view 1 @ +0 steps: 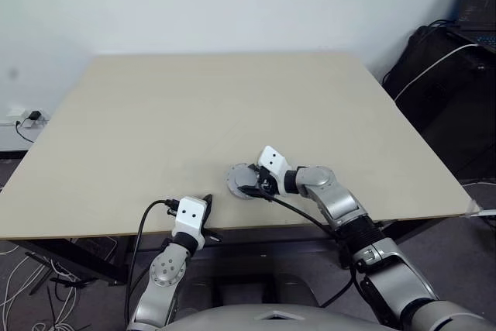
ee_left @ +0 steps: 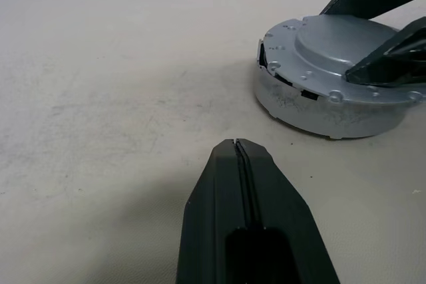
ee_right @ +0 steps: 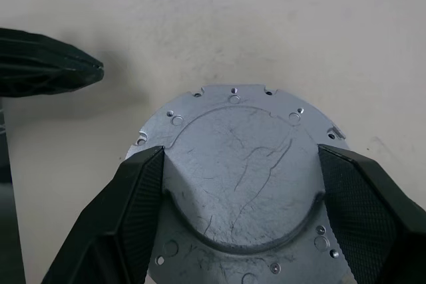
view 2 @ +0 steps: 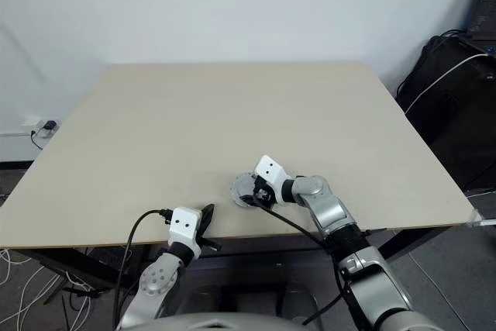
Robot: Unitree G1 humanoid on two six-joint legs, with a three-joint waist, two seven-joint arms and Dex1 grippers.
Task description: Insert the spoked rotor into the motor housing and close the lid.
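Lid [ee_right: 239, 177] sat on housing [ee_left: 326, 108] | right end effector [ee_right: 239, 224] spread, straddling lid's raised centre | left end effector [ee_left: 243, 184] closed, idle | advice: press evenly.

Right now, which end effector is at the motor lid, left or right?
The right end effector: its fingers straddle the raised centre of the grey lid. The left end effector is shut, beside it and apart, on bare table.
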